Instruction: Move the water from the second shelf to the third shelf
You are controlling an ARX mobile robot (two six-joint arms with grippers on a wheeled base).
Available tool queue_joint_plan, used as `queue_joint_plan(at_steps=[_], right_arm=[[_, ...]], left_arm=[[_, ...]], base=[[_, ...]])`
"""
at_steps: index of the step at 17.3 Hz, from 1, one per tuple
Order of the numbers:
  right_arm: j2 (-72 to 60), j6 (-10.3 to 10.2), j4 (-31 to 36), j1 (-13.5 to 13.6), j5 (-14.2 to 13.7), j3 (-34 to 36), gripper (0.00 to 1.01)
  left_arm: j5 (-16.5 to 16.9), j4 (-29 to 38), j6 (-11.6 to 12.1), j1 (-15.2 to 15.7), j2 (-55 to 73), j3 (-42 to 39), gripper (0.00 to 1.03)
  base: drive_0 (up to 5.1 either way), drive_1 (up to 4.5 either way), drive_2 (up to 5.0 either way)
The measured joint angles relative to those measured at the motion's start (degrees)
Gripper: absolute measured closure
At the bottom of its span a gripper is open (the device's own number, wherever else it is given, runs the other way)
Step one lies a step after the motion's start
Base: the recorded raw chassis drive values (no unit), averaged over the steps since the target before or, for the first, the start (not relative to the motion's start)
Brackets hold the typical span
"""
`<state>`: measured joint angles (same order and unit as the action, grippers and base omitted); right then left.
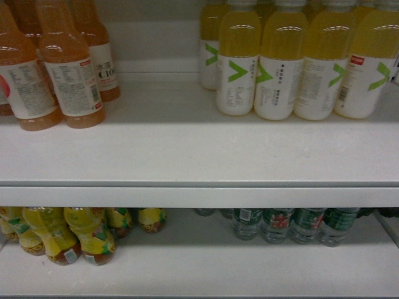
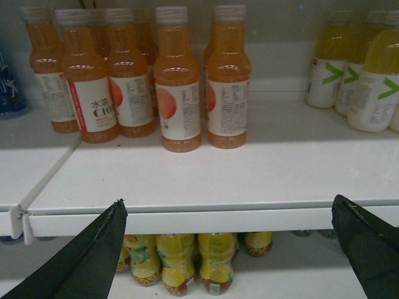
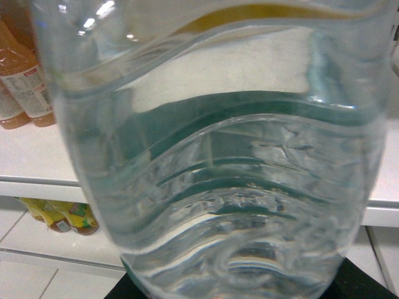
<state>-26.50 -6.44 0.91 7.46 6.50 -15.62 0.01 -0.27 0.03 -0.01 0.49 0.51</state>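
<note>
A water bottle (image 3: pixel 212 168) fills the right wrist view; whether the right gripper clamps it, I cannot tell. The left gripper (image 2: pixel 237 249) gapes wide, empty, before the shelf (image 2: pixel 206 180), orange bottles (image 2: pixel 177 81) far behind, yellow ones (image 2: pixel 368 75) right.

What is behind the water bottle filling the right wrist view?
Past the water bottle: a white shelf and orange drink bottles at left. The bottle hides most of the shelf and the right gripper.

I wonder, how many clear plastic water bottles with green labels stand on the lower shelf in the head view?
4 clear plastic water bottles in a row on the lower shelf's right side: leftmost, next, third, rightmost. More may hide behind; another fills the right wrist view.
</note>
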Motion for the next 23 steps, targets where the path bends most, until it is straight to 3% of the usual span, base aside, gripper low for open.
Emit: queue_joint_plan(at_steps=[23], right_arm=[[0.0, 0.0, -0.2, 0.0, -0.1, 0.0, 0.62]], left_arm=[[-0.1, 0.1, 0.0, 0.0, 0.0, 0.0, 0.05]], base=[[-5.0, 2.42, 2.4]])
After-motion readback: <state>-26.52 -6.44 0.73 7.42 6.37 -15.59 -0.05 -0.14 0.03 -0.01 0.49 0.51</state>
